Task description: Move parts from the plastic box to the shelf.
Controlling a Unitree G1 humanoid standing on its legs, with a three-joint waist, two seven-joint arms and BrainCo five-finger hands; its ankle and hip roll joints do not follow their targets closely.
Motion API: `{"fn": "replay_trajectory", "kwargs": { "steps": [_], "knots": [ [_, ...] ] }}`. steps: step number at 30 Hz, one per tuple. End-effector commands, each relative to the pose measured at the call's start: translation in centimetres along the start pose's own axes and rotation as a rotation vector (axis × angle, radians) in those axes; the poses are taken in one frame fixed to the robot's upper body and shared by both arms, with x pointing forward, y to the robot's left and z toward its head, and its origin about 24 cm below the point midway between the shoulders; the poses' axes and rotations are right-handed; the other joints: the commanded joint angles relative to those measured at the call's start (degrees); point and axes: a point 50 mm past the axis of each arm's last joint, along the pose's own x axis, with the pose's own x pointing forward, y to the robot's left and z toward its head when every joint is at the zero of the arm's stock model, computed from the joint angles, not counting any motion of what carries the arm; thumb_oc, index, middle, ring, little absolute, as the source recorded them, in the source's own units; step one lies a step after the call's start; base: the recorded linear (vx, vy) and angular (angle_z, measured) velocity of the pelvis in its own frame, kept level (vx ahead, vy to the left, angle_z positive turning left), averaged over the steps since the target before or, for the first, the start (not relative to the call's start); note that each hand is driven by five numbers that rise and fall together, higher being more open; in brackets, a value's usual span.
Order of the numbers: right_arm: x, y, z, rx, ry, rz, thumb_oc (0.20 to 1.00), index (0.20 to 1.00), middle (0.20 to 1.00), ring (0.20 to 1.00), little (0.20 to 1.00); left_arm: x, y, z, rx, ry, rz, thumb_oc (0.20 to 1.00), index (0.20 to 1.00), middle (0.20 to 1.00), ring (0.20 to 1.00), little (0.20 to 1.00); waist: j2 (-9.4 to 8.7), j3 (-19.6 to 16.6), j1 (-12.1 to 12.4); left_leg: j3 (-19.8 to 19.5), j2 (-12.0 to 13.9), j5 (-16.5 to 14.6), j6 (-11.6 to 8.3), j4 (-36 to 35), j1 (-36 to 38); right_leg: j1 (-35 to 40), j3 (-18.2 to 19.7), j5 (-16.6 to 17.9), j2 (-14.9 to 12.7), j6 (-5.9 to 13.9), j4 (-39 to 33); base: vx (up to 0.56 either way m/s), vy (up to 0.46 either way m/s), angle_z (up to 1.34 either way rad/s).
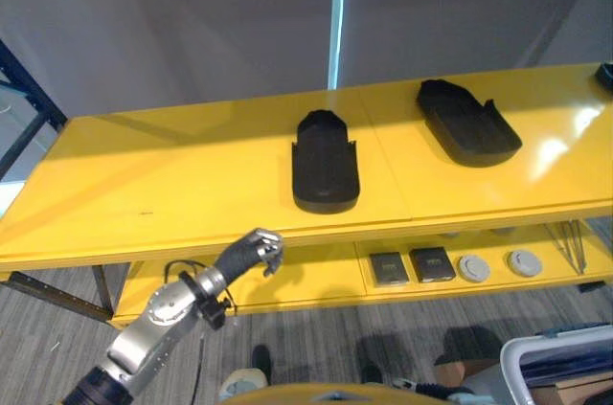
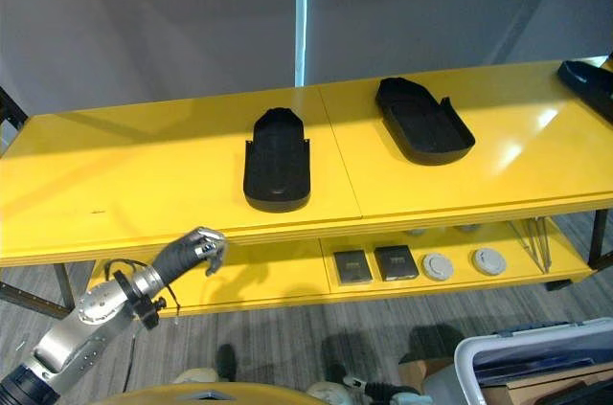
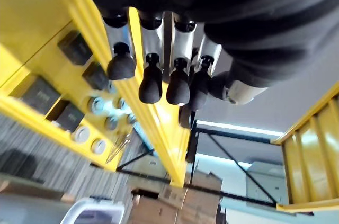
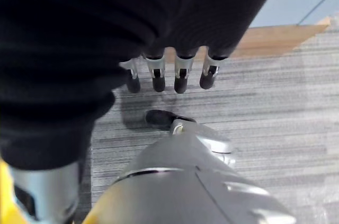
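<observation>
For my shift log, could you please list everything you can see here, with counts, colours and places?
shelf: one, yellow, two tiers, across the view
black parts: two whole on the top tier, middle and right; a third at the far right edge
square pads: four, dark, lower tier
round discs: about six, grey-white, lower tier, right of the pads
plastic box: one, white-rimmed, floor at lower right
left hand: fingers curled, empty, at the top tier's front edge
right hand: fingers relaxed, empty, over the floor

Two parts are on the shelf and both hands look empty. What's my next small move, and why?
Probably turn toward the plastic box at lower right: the left robot hand hangs curled and empty by the shelf edge, the right robot hand hangs empty over floor.
</observation>
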Motion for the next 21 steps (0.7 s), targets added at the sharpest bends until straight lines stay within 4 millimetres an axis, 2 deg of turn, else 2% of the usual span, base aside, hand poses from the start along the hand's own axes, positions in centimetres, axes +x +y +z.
{"fn": "replay_trajectory", "kwargs": {
  "steps": [1, 7, 14, 21],
  "knots": [
    [0.0, -0.5, 0.2, 0.042, 0.011, -0.028, 1.0, 1.0, 1.0, 1.0, 1.0, 2.0, 0.9, 3.5, 0.078, -0.126, -0.013, 0.2, 0.2, 0.2, 0.2, 0.2, -0.27, 3.95, -2.94, 1.49, -0.84, -9.45, 2.14, -0.03, 4.03, 2.32, -2.29, -7.16, 2.17, -0.84, 0.15, 0.04, 0.005, -0.09],
    [0.0, -0.4, -0.4, 0.06, 0.009, -0.034, 1.0, 1.0, 1.0, 1.0, 1.0, 2.8, 1.4, 3.3, 0.039, -0.154, 0.06, 0.2, 0.2, 0.2, 0.2, 0.2, -0.07, 4.79, -4.46, 2.2, -0.85, -9.26, 2.11, -0.03, 3.1, 0.8, -1.13, -6.74, 2.18, -0.75, 0.15, 0.02, -0.004, -0.09],
    [0.1, 0.2, -1.5, 0.013, 0.019, -0.015, 1.0, 1.0, 1.0, 1.0, 1.0, 4.2, 2.6, 3.8, 0.049, -0.201, 0.193, 0.2, 0.2, 0.2, 0.2, 0.2, -0.69, 4.92, -6.46, 2.86, -0.81, -9.51, 2.37, -0.03, 3.61, 0.61, 0.51, -6.62, 2.45, -0.86, 0.15, 0.07, -0.032, -0.15],
    [0.0, 0.1, -0.8, -0.032, 0.002, -0.013, 1.0, 1.0, 1.0, 1.0, 1.0, 5.9, 3.8, 4.6, 0.05, -0.216, 0.29, 0.2, 0.2, 0.2, 0.2, 0.2, -0.59, 6.6, -8.79, 3.84, -0.67, -9.26, 2.38, -0.03, 3.47, -0.34, 2.26, -6.23, 2.47, -1.06, 0.15, 0.04, -0.011, -0.07]
  ]
}}
